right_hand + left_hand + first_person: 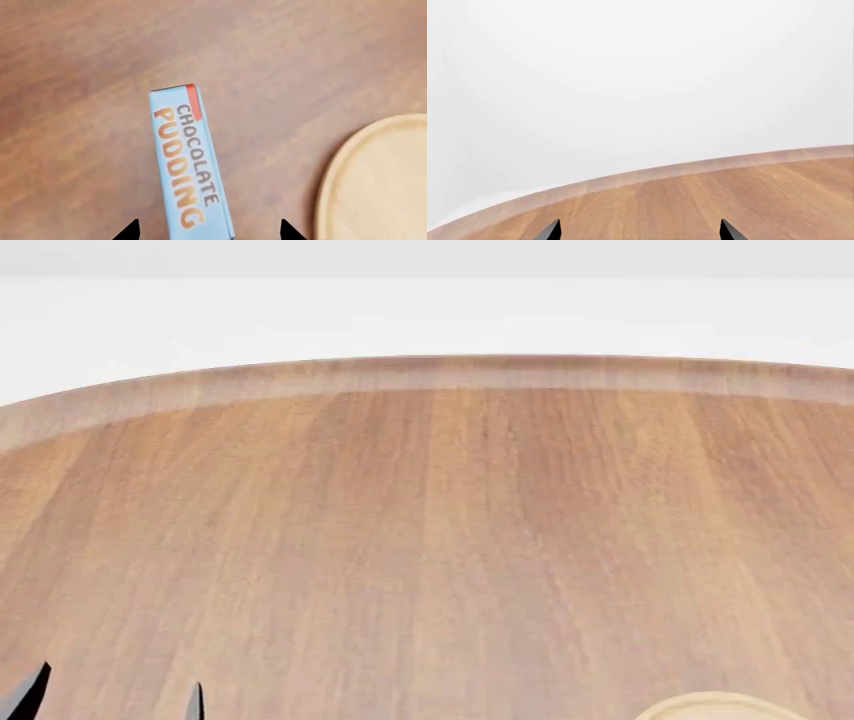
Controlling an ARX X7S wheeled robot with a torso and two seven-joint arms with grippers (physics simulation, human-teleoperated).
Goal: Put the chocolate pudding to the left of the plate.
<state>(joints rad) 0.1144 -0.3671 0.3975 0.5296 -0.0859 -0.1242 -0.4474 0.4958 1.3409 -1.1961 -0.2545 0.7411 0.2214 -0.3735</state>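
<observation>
The chocolate pudding shows only in the right wrist view, as a narrow box with a light blue top, orange lettering and a red corner, resting on the wooden table. My right gripper is open. Its fingertips straddle the box's near end with a gap on each side. The pale wooden plate lies beside the box with bare table between them. Its rim also peeks in at the bottom right of the head view. My left gripper is open and empty over bare table, at the head view's bottom left.
The round table's far edge curves across the head view, with white floor beyond it. The left wrist view shows the table rim well ahead of the left gripper. No other objects are in view.
</observation>
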